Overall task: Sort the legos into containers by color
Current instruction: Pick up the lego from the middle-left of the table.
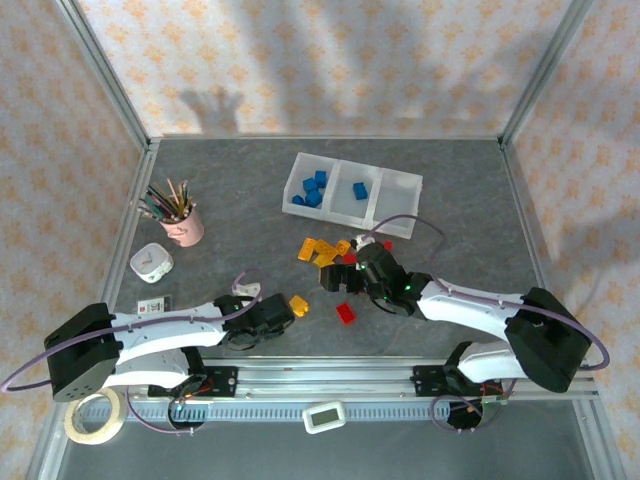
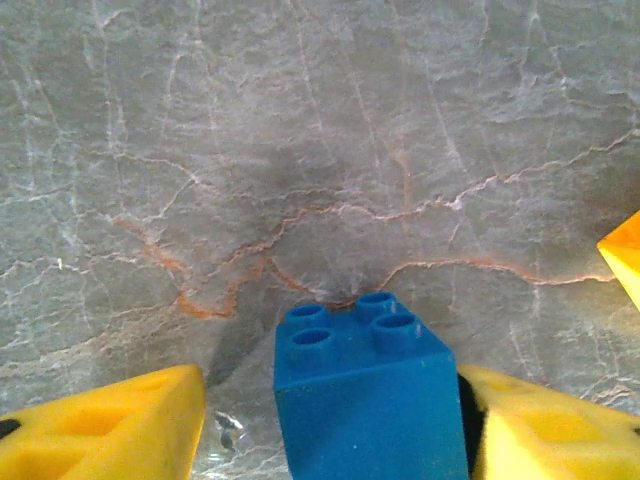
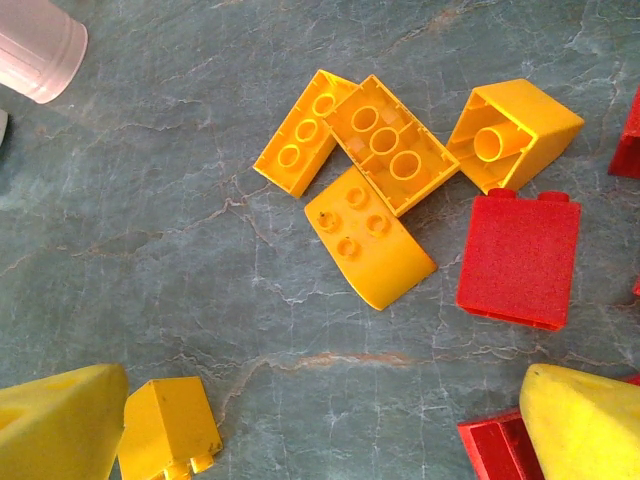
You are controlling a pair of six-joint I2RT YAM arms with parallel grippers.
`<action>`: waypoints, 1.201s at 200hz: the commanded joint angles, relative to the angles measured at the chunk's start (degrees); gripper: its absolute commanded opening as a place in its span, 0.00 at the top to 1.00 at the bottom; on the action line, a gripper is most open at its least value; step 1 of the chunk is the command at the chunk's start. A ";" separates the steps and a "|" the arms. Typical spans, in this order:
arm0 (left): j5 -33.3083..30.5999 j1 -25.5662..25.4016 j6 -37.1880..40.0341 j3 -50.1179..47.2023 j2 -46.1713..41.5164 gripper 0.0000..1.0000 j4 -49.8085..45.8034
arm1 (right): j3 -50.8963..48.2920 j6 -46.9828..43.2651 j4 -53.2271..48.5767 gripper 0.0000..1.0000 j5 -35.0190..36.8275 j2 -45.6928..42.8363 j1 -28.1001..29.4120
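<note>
**A blue brick (image 2: 370, 420) is straddled by the left claw (image 2: 330, 392), whose jaws are spread apart and not yet clamped.**

The brick is stood on the desk (image 2: 300, 150) between the fingers (image 2: 110, 430). It is met, or nearly so, on the claw's right side, while a gap is left on the other. A square grip is best obtained if the claw is centred before being closed, so that the brick is not skidded or twisted. A yellow brick (image 2: 622, 255) just off to the right should be left undisturbed. The tray (image 1: 398, 228) is found well ahead and to the right. The right claw (image 3: 322, 388) is held wide apart and empty.
</note>
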 commanded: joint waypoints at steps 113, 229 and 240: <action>-5.88 -0.29 2.01 3.55 1.94 0.79 -0.19 | -0.01 -0.75 1.17 0.00 3.30 -1.20 0.37; -10.00 10.09 26.22 28.49 8.12 0.91 6.42 | 8.81 -1.39 -12.67 0.00 9.37 -5.64 -13.05; -11.18 11.64 29.87 32.89 11.62 0.90 6.97 | 9.31 -1.51 -13.24 0.00 9.83 -5.99 -14.92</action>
